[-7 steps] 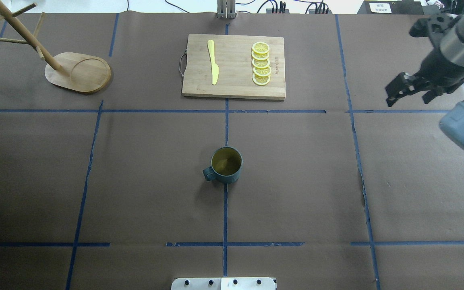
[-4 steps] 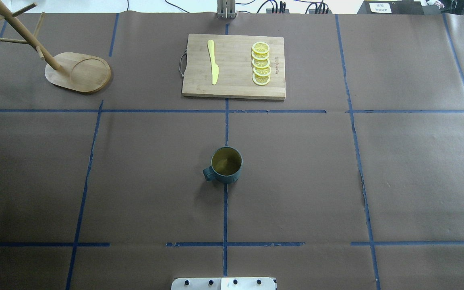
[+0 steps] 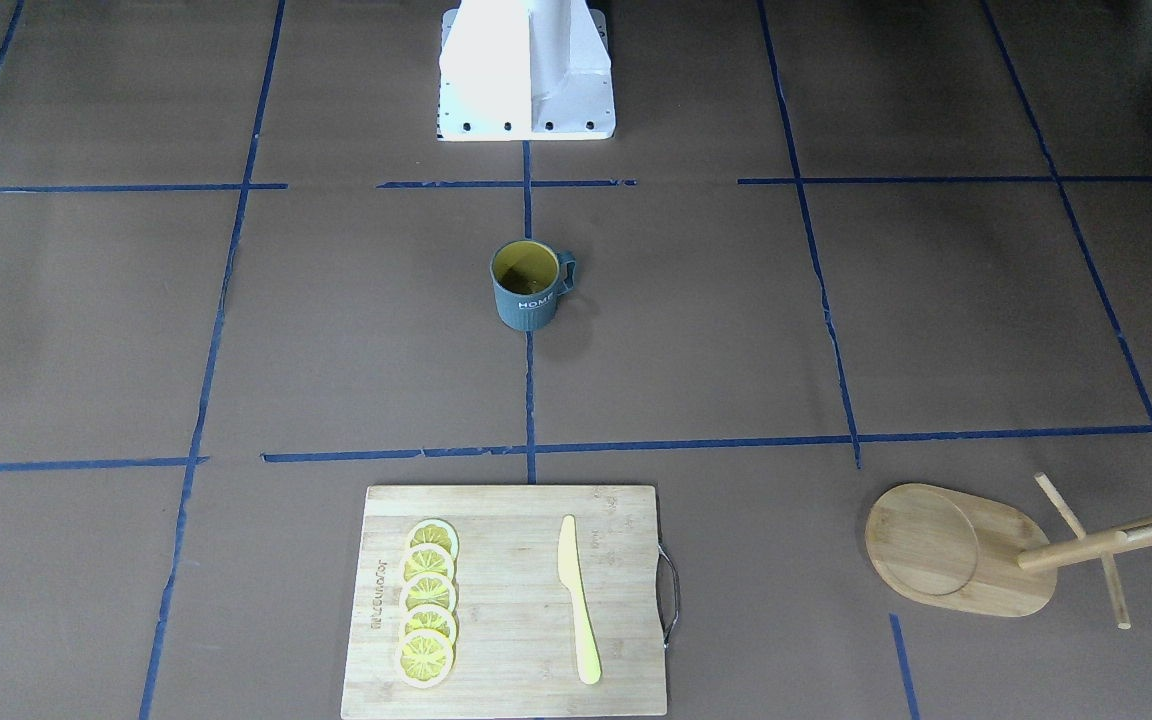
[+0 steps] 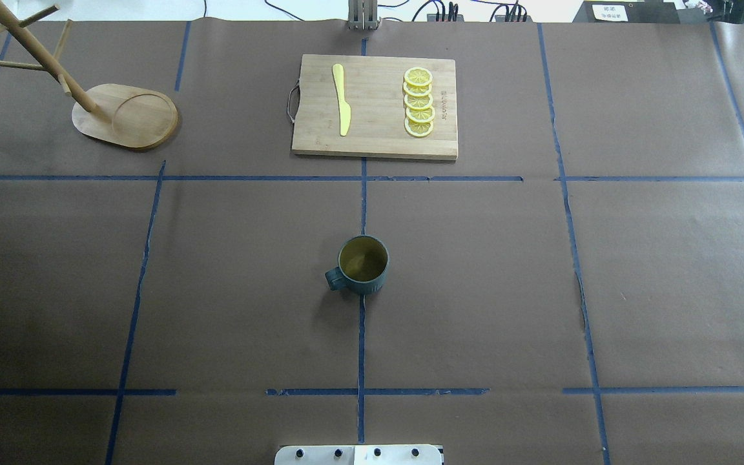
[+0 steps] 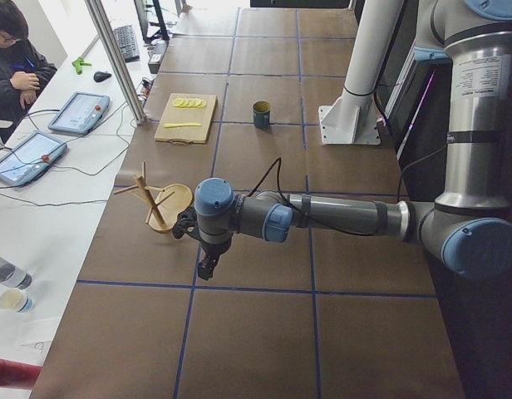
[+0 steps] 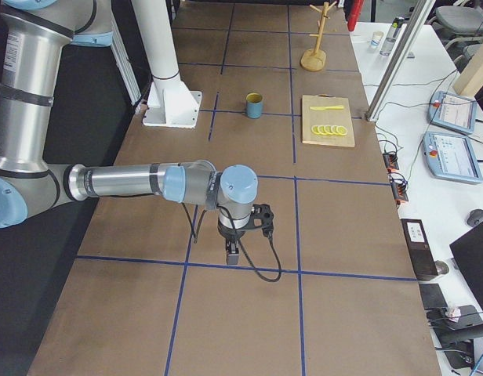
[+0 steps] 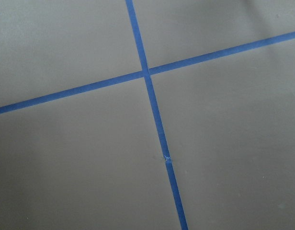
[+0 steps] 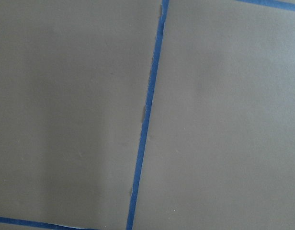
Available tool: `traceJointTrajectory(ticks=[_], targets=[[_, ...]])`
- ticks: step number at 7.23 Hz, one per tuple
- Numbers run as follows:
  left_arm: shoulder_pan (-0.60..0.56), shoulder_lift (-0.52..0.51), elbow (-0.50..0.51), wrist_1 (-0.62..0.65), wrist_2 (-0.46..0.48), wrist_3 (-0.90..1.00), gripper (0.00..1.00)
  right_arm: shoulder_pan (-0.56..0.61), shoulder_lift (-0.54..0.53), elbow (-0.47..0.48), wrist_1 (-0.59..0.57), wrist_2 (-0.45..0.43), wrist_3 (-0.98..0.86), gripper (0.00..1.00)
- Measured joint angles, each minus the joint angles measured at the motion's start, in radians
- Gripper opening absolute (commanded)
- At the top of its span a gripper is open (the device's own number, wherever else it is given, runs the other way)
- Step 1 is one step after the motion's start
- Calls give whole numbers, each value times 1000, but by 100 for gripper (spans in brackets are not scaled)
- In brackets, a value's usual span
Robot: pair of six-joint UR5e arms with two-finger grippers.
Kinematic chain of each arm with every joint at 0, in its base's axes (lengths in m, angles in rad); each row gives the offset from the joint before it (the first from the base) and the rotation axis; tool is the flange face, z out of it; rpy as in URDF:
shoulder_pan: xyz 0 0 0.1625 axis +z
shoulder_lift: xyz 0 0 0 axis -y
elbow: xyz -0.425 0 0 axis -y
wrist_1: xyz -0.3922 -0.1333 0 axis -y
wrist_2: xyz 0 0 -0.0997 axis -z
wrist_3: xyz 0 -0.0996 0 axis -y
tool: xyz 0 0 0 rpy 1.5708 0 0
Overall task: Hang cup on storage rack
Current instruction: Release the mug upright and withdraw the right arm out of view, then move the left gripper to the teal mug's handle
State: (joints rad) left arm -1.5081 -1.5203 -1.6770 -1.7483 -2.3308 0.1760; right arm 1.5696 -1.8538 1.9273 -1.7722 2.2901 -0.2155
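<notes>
The cup [image 4: 363, 265] is a dark grey-blue mug with a yellow inside. It stands upright at the table's middle, handle toward the robot's left, and shows "HOME" in the front-facing view [image 3: 526, 287]. The storage rack [image 4: 125, 117], a bamboo mug tree, stands at the far left with bare pegs; it also shows in the front-facing view [image 3: 956, 550]. My left gripper [image 5: 208, 266] hangs over the table's left end near the rack. My right gripper [image 6: 232, 252] hangs over the right end. Both are far from the cup; I cannot tell whether they are open or shut.
A bamboo cutting board [image 4: 375, 106] with a yellow knife [image 4: 341, 100] and several lemon slices [image 4: 418, 102] lies beyond the cup. The robot's white base [image 3: 526, 70] is behind the cup. An operator [image 5: 15, 66] sits at a side desk.
My right arm and gripper, at the overhead view's right edge a second ago, have drawn out of that view to the right. The cup and rack have not moved.
</notes>
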Motion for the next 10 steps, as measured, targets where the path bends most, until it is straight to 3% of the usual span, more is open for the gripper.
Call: traceJointTrajectory(ticks=[2, 4, 7, 9, 10], targets=[[0, 20, -3, -60, -6, 1, 100, 22, -9, 2, 1, -1, 3, 100], [35, 21, -2, -204, -68, -2, 100, 15, 12, 4, 2, 0, 24, 100], [274, -17, -17, -532, -103, -156, 100, -12, 19, 2, 35, 0, 56, 100], [436, -49, -16, -799, -25, -419, 100, -16, 19, 1, 48, 0, 67, 100], [547, -63, -17, -913, 97, -528, 100, -17, 19, 1, 50, 0, 68, 100]])
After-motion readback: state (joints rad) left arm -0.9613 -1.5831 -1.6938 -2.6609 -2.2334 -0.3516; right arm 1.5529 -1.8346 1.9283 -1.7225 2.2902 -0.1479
